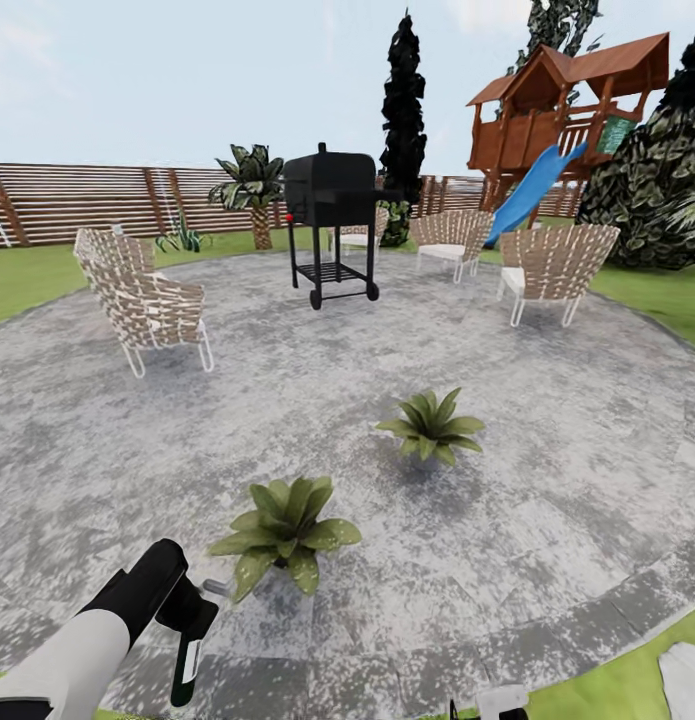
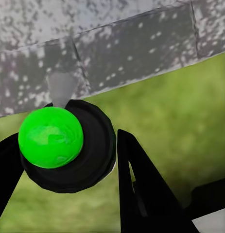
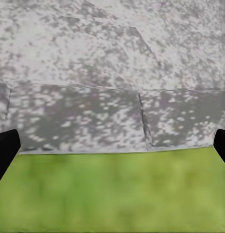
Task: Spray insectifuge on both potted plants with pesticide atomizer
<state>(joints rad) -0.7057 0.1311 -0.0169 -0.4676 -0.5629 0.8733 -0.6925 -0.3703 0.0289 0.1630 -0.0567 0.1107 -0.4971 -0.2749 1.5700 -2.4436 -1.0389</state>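
My left gripper [image 1: 184, 607] is at the bottom left of the head view, shut on the pesticide atomizer [image 1: 190, 660]. The dark green bottle with its white label hangs below the gripper, and its grey nozzle [image 1: 215, 587] points at the nearer potted plant [image 1: 284, 528], close beside it. In the left wrist view the atomizer's black head [image 2: 88, 150], topped by a bright green ball, sits between the black fingers [image 2: 139, 184]. The second potted plant [image 1: 432, 425] stands farther off to the right on the patio. My right gripper [image 3: 112, 150] is open over the patio's edge, holding nothing.
On the round grey paved patio [image 1: 547, 480] stand a black grill on wheels [image 1: 332, 225] and several woven chairs [image 1: 147, 300]. Lawn rings the paving. A brown slatted fence [image 1: 77, 200], a palm, dark trees and a wooden playhouse with a blue slide [image 1: 547, 150] are at the back.
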